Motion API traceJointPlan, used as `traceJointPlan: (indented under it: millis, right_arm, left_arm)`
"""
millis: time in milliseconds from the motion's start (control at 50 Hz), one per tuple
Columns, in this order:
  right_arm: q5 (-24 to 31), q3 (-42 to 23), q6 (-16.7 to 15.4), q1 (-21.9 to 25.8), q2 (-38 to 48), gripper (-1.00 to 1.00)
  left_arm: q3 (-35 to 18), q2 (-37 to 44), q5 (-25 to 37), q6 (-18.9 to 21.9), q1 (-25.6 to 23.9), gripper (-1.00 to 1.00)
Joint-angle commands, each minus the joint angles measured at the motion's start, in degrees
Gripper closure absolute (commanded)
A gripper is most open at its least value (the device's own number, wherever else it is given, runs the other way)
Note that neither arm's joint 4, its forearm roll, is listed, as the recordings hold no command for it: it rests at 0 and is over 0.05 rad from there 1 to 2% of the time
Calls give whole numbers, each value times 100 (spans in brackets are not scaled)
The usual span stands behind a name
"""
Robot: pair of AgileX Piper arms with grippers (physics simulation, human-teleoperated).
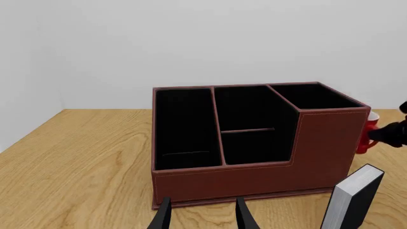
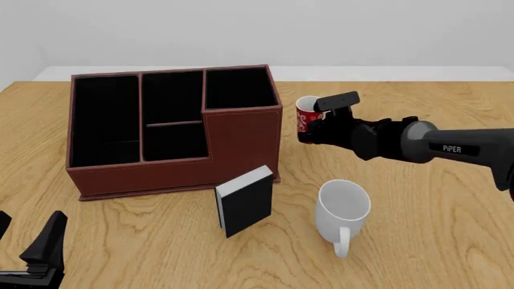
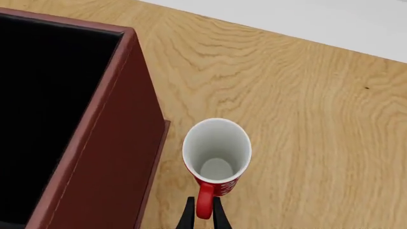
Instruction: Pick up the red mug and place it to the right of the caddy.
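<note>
Red mug gripped by its handle beside the caddy

Wood-grain table (image 2: 449, 241) in a pale honey tone carries everything, and it ends at a plain white wall (image 2: 257, 30) behind; nothing else of the room shows.

At the near left edge of the front view, the left hand (image 2: 32, 253) hangs low over the table with its two dark fingers spread apart and nothing between them. Beyond it sits the caddy (image 2: 241, 138), a large reddish-brown box with black-lined compartments, its right-hand section taller than the others. A small black book (image 2: 245, 201) with white pages stands upright near the caddy's front right corner.

Just to the right of the caddy's tall section, close to its side wall but apart from it, is the red mug (image 2: 306, 119). It is a small red cylinder with white swirl markings on the outside, a white interior and a red handle (image 3: 204, 202). It is upright or nearly so, mouth open upward; whether its base touches the table I cannot tell.

The right hand (image 3: 203, 214) reaches in from the right and its fingers are closed narrowly on the mug's handle. Nearer the camera, a larger plain white mug (image 2: 343, 211) stands by itself, handle toward the viewer.
</note>
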Motion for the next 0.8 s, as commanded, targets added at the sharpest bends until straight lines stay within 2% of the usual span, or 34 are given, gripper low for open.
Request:
traceJointPlan:
  millis: [20, 800]
  right_arm:
    - [-65, -29, 99, 11, 80, 100]
    - [-274, 77, 206, -30, 463, 100]
  left_arm:
    - [0, 0, 0, 0, 0, -100]
    - [0, 0, 0, 0, 0, -100]
